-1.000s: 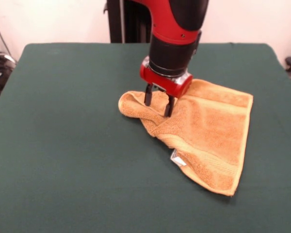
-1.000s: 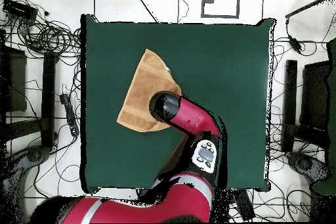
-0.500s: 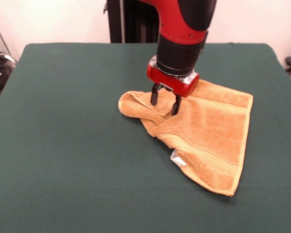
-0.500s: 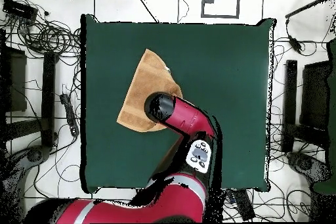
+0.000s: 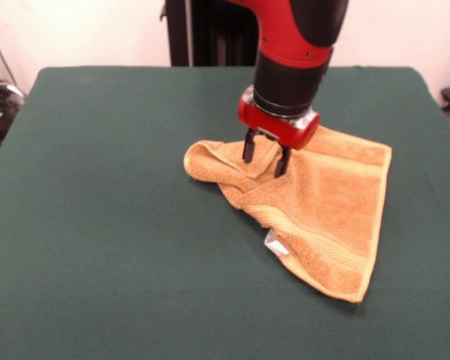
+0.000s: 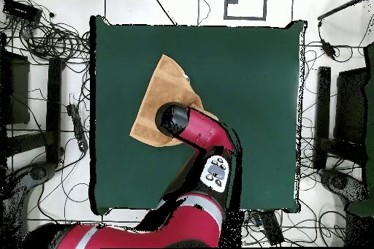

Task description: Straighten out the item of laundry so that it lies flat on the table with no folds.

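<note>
An orange-yellow towel is seen lying on the green table, right of centre in the front view. It is not flat: its left part is bunched into a rounded, folded lump, while the right part is spread out smoothly to a pointed corner near the table's front. A small white tag is visible at the towel's lower left edge, and woven bands are seen running along two borders.

The gripper is held directly over the towel, just right of the bunched lump. Its two dark fingers are pointed downward and are parted with a moderate gap; nothing is clamped between them. Whether their tips are touching the cloth cannot be told.

In the overhead view, the towel is found in the table's left half, with one side covered by the red arm. No containers are seen on the table.
</note>
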Controlling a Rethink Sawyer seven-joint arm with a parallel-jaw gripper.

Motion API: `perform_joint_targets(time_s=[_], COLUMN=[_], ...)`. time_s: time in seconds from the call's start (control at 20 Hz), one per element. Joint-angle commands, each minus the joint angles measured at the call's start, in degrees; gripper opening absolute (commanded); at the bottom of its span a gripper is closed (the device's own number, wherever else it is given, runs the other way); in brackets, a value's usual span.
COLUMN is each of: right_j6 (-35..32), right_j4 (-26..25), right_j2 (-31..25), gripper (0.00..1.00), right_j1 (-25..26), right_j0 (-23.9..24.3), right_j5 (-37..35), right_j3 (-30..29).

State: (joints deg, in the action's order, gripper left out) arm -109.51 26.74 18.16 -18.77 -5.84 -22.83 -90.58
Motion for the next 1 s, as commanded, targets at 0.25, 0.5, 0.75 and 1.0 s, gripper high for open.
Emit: perform_joint_targets(time_s=[0.25, 0.5, 0.75, 1.0], right_j6=[-16.9, -16.6, -16.9, -17.1], right_j4=[4.7, 4.9, 5.3, 5.3], right_j2=[-5.3, -5.1, -4.3, -3.7], gripper=[1.00, 1.00, 1.00, 1.00], right_j1=[-0.3, -0.9, -0.9, -1.2], right_j0=[-0.5, -0.7, -1.3, -1.6], right_j5=[2.2, 2.0, 0.9, -0.2], right_j3=[-4.6, -5.3, -5.0, -4.9])
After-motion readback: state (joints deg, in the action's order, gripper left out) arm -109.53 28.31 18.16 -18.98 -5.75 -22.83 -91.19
